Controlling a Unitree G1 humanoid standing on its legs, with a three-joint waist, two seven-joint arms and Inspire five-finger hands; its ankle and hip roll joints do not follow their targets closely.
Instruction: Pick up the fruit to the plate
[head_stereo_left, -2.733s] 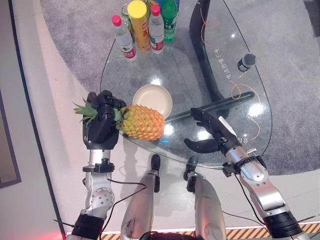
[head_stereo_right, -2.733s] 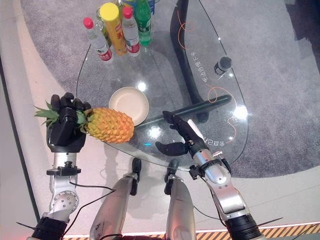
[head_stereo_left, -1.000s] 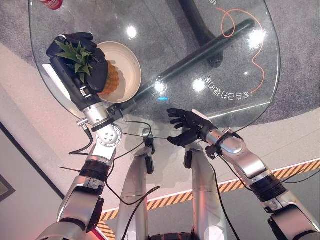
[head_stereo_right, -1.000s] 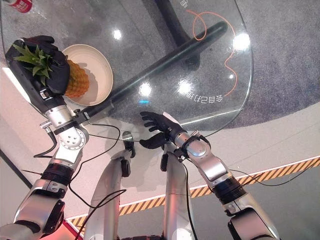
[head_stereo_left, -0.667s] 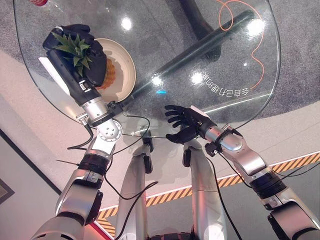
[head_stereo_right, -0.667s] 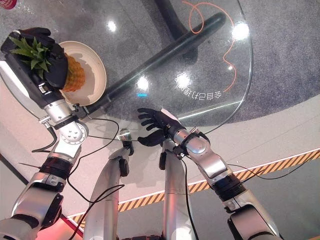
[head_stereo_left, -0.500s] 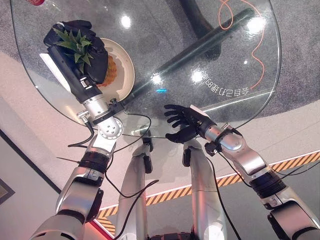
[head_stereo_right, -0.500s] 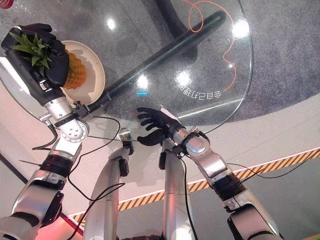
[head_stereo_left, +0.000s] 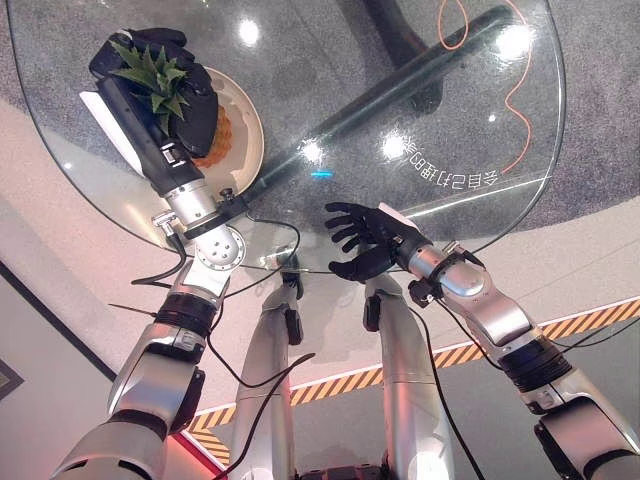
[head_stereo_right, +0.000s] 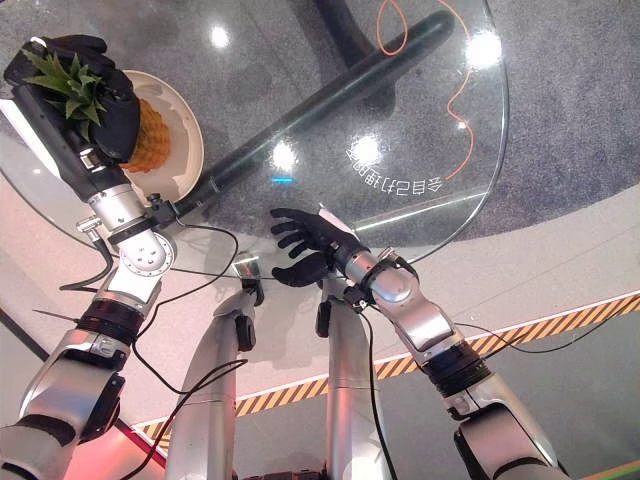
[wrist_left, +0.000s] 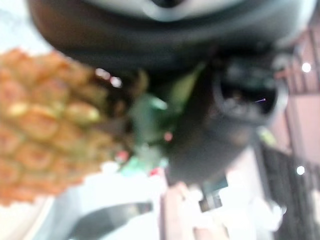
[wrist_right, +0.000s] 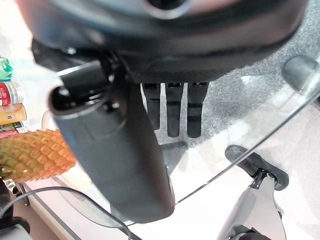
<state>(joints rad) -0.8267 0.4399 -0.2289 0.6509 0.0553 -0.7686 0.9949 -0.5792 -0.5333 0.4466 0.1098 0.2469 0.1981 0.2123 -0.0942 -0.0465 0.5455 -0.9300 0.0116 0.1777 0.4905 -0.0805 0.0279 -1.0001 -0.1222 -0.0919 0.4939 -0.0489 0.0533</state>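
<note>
Left hand (head_stereo_left: 190, 100): fingers clamped round the pineapple's leafy crown, right over the plate at the table's left edge.
Pineapple (head_stereo_right: 150, 135): orange body down in the plate (head_stereo_left: 247, 125), leaves poking out above the hand.
Right hand (head_stereo_right: 305, 245): fingers spread apart, holding nothing, at the near edge of the glass table (head_stereo_left: 400, 80).
Left wrist view: leaves and scaly skin right against the palm.
Right wrist view: straight fingers (wrist_right: 172, 107), pineapple well beyond them.
</note>
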